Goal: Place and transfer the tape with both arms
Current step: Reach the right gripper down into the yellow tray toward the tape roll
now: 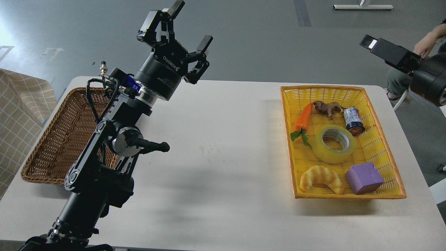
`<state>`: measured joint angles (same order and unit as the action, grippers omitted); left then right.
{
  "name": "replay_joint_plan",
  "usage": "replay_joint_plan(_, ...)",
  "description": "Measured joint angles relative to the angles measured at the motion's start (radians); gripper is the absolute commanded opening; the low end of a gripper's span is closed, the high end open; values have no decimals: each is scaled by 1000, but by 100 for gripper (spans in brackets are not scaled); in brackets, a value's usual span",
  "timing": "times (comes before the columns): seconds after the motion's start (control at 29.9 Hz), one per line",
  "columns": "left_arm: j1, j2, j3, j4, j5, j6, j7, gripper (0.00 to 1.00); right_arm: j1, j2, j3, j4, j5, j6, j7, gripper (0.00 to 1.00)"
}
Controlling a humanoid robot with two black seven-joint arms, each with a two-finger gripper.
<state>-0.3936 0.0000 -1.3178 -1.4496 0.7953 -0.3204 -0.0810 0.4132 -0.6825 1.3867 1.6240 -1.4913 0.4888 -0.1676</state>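
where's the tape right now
In the head view the tape lies flat in the middle of the yellow basket on the table's right side, between the toy carrot, the can, the croissant and the purple block.

Grey glossy floor point(251, 38), white table point(223, 167), checked cloth point(21, 111) at left

- My left arm point(104, 146) rises from the near left, its left gripper point(184, 29) held high with fingers spread wide, empty.
- My right gripper point(369, 42) enters from the far right, its fingers indistinct.
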Motion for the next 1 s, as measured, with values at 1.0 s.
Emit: replay_joint_plan(1.0, 13, 0, 0, 0, 1, -2, 0, 98, -54, 59, -270, -209, -548, 0, -8, 97)
